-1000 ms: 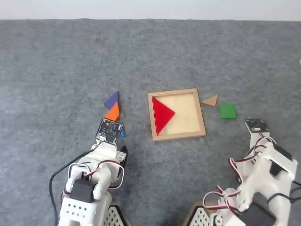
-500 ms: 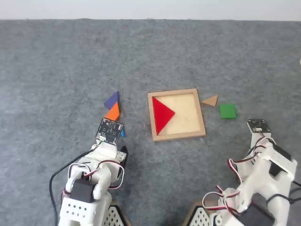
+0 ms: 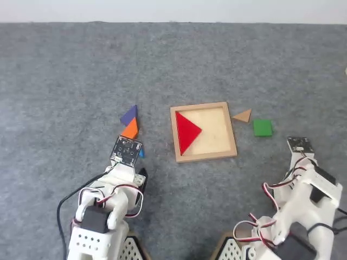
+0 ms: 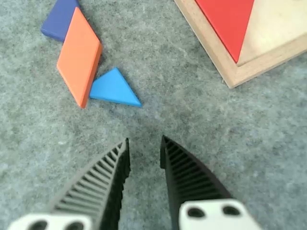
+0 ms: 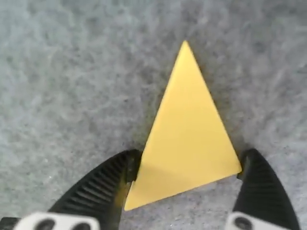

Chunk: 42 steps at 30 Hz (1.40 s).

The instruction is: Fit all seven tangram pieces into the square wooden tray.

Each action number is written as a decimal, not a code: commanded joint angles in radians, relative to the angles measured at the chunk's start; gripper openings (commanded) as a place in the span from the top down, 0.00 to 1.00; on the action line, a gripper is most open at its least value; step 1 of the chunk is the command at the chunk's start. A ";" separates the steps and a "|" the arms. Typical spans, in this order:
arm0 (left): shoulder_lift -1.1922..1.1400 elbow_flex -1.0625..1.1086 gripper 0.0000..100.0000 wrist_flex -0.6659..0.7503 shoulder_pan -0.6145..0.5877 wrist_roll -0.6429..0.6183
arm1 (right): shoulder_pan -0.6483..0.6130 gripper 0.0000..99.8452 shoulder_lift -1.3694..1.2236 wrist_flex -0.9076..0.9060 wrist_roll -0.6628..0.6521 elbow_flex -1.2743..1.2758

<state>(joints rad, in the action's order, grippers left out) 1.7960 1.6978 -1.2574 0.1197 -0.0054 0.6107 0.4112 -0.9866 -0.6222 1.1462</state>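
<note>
My right gripper (image 5: 189,160) has eased back, jaws closing on the yellow triangle (image 5: 187,139) between them; I judge the grasp is starting. My left gripper (image 4: 144,143) sits parted, empty.

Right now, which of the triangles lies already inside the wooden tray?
The red triangle, against the wooden tray's left wall; the tan triangle, the blue triangle and the yellow triangle lie outside.
</note>
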 commanded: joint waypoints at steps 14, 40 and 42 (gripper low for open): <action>0.021 -0.015 0.90 -0.005 -0.003 -0.009 | -0.012 0.74 0.012 -0.101 0.041 -0.167; 0.021 -0.015 0.90 -0.005 -0.003 -0.009 | -0.661 0.74 -0.067 -0.229 0.543 -0.707; 0.021 -0.015 0.90 -0.005 -0.003 -0.009 | -0.725 0.74 -0.139 -0.229 0.578 -0.756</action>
<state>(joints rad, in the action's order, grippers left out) 1.7960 1.6978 -1.2574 0.1197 -0.0054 -0.0245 0.3345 -1.2045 -0.0974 0.4925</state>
